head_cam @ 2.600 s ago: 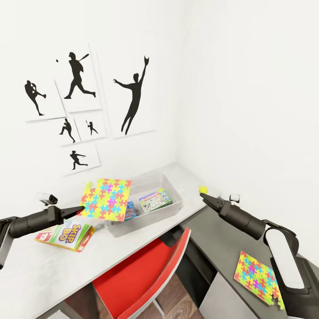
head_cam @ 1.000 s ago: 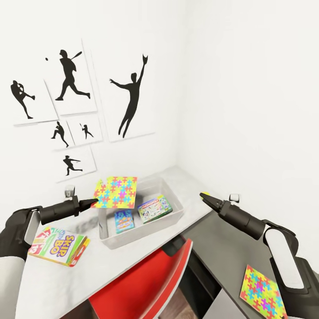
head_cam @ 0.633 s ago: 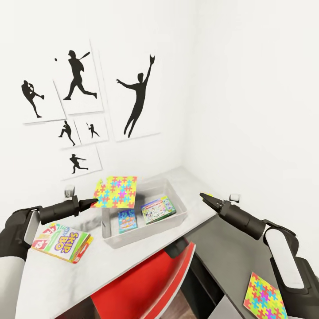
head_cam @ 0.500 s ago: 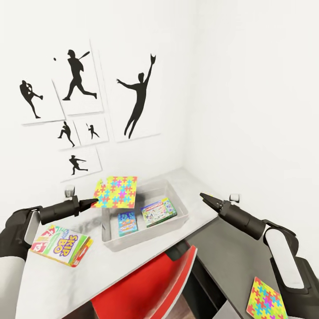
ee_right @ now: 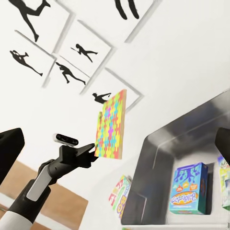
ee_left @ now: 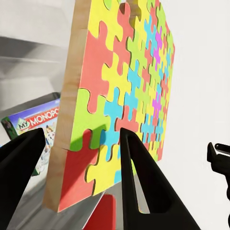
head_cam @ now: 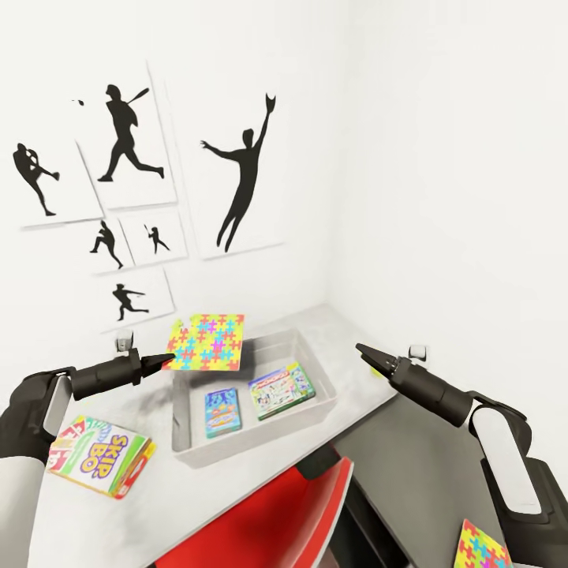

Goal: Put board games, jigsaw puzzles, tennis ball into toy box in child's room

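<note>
The left gripper point(head_cam: 167, 360), clenched on a jigsaw puzzle point(head_cam: 206, 342), holds it over the far-left corner of the toy box point(head_cam: 322, 380).

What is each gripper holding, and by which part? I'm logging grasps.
The left gripper pinches the jigsaw puzzle by its edge near a corner, above the toy box. The right gripper is open and empty.

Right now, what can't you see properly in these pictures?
- Second jigsaw puzzle: head view, cut off by the bottom edge.
- Tennis ball: head view, mostly hidden behind the right gripper.
- Small blue board game: head view, lettering too small to read.
- SKIP BO box: right wrist view, partly behind the toy box wall.
</note>
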You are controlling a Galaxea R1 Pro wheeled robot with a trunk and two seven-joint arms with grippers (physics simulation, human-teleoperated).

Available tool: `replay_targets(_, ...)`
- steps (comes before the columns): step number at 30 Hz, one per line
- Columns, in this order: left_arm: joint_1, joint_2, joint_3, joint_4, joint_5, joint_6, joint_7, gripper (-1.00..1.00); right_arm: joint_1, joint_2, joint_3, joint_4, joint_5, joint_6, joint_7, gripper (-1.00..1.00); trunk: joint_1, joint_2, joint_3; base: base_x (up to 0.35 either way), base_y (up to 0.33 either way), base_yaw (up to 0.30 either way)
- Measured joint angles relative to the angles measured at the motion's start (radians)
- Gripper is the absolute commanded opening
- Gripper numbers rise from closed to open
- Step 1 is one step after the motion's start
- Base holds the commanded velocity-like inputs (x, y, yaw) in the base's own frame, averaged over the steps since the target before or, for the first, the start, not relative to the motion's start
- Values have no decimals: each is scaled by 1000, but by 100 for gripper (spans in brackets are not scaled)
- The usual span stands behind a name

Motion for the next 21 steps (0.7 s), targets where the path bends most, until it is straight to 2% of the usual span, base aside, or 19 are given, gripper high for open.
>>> replay_targets(15, 0, 0, 0, 0, 0, 0, -2, -100, 0, 1, 2, 0, 1, 0, -2, 100, 0, 0, 0, 75, -21, 0)
replay_targets(21, 0, 0, 0, 0, 0, 0, -2, -100, 0, 1, 4, 2, 28, -23, -1, 100, 0, 0, 0, 32, 0, 0)
